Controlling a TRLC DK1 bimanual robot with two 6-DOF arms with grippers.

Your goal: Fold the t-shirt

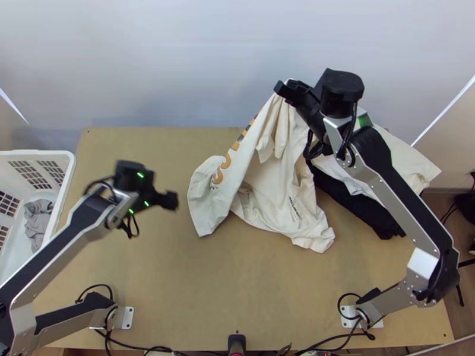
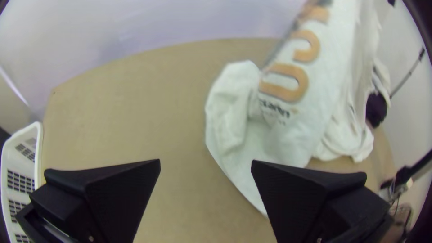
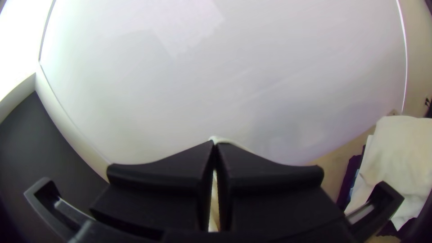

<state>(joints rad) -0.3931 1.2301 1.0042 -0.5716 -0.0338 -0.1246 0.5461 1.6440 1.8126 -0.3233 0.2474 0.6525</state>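
The light wooden worktop [image 1: 196, 285] carried most of the work, with bare board towards its near edge that probably served as room to lay the garment flat. The cream t-shirt [image 1: 282, 184] hung in a loose, uneven drape from a point near the far edge, right of the middle; its lower folds trailed onto the centre of the board, bunched rather than spread. Lifting it by one spot likely let its weight draw some creases out, though it left the shape lopsided.

At the left edge stood the white laundry basket [image 1: 69, 178], presumably the supply of garments. Towards the far right corner lay a pile of clothes [image 1: 409, 160], cream over dark, seemingly set aside, though the shirt hung close enough to snag on it.

The right gripper [image 3: 215, 143] was closed, with a pinch of the t-shirt between its fingers, high up so that the fabric could fall below. The left gripper [image 2: 206, 164] had its fingers wide apart with nothing between them, above the left half between basket and shirt, apparently so placed to take a second hold. A grey garment [image 1: 38, 222] lay crumpled inside the basket. Smallest was the orange lettering [image 2: 283, 82], slanting along the hanging cloth, a useful cue to which face was outward.
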